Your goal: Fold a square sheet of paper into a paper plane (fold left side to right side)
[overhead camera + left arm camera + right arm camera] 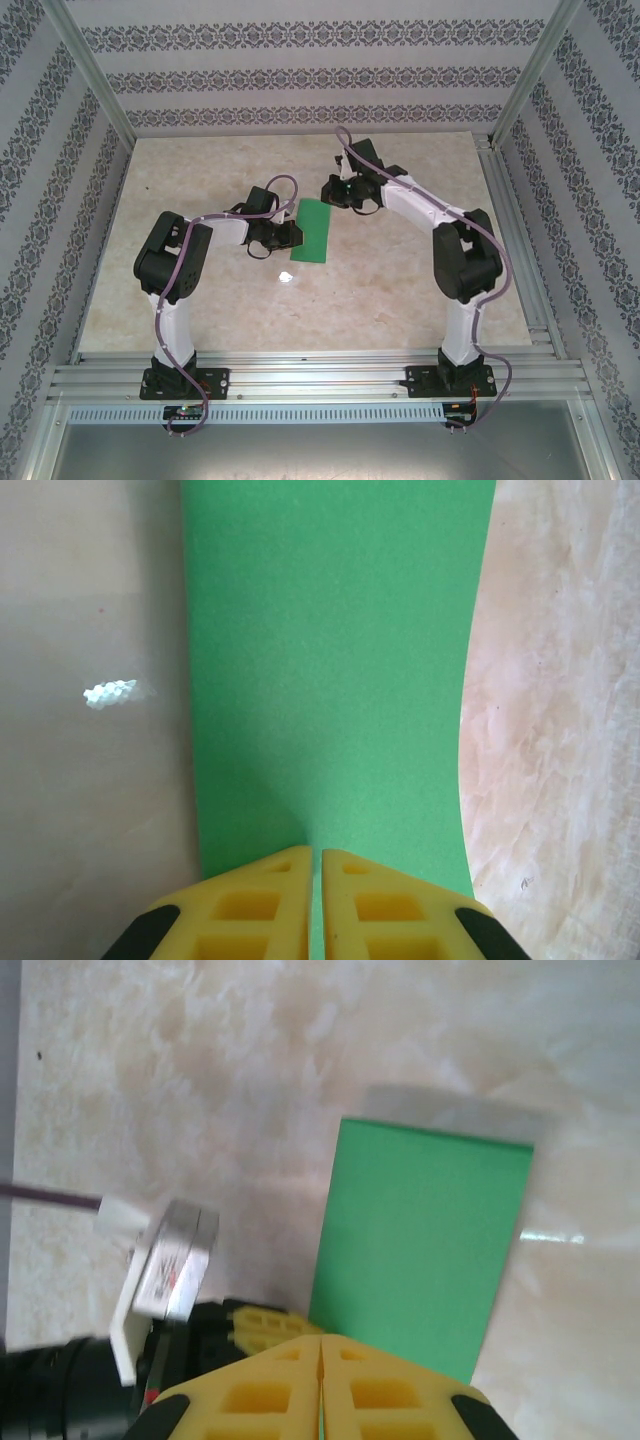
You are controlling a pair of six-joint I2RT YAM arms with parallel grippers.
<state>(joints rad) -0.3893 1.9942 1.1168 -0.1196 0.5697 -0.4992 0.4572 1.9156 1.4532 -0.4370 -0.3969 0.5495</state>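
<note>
Your left gripper (291, 238), fingers pressed together, seems to bear down on the 8 o'clock edge of the sheet of paper (312, 231), probably pinning the halved green strip at the table's (400, 300) centre; that arm reaches in with its elbow folded. Your right gripper (338, 197), likewise closed and empty, is up above the sheet's 1 o'clock corner with its wrist tipped down.

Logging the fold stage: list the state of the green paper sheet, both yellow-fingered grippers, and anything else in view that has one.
Bright green paper sheet: a narrow rectangle rather than a square, lying on the beige marbled table, not yet a dart.
Left gripper, yellow-fingered: shut, tips over one edge of the paper.
Right gripper, yellow-fingered: shut, tips over one end of the paper.
</note>
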